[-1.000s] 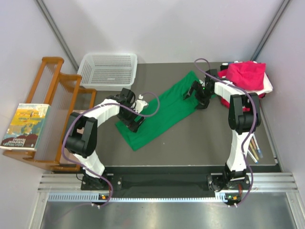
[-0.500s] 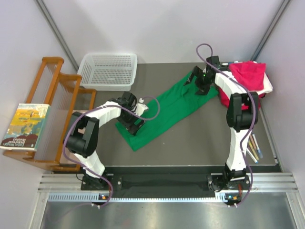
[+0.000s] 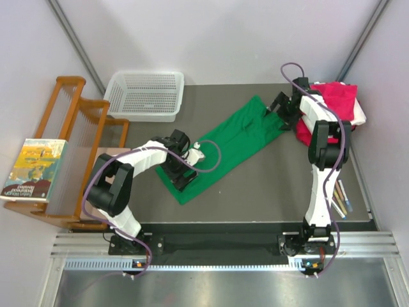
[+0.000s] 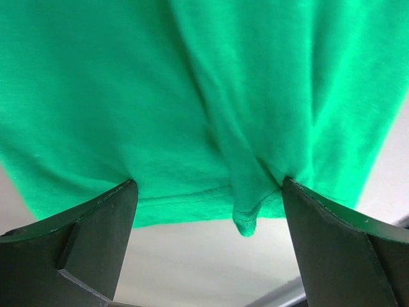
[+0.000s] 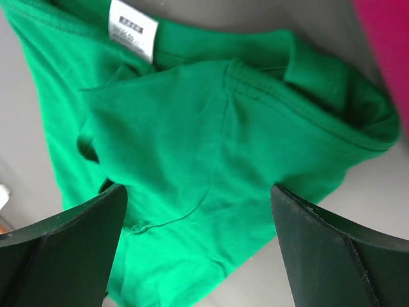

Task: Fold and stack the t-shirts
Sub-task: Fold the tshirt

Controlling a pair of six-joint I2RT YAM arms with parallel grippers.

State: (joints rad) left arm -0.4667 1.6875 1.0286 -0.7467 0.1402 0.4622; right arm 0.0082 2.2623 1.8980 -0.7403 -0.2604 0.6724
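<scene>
Green tee lies on table as a narrow strip. It runs diag. from near-left of ctr toward the far right corner, w/ a few creases. Hem end points to the near edge, collar end to the far edge.

Left gripper sits over the hem end, jaws wide apart, nothing clamped. In the left wrist view both fingers straddle the hem, tips right at the cloth edge. A small fold of fabric hangs down btwn them, nearer the right-hand finger. Can't tell if the tips actually touch the cloth.

Right gripper is over the collar end, jaws also spread wide, gripping nothing. The right wrist view shows the collar seam and white neck label beyond the fingers, w/ rumpled green cloth btwn them.

Other tees are piled at the table's far right corner, just beside the collar end. Magenta tee is on top. Red tee pokes out on the side toward table ctr, and white tee shows at the pile's right side. Right arm crosses over the pile's left part.

White mesh basket sits at the far left corner, well apart from the green tee. Wooden rack stands off the table's left edge w/ a book on it. Pens lie by the right edge, toward the near side.
</scene>
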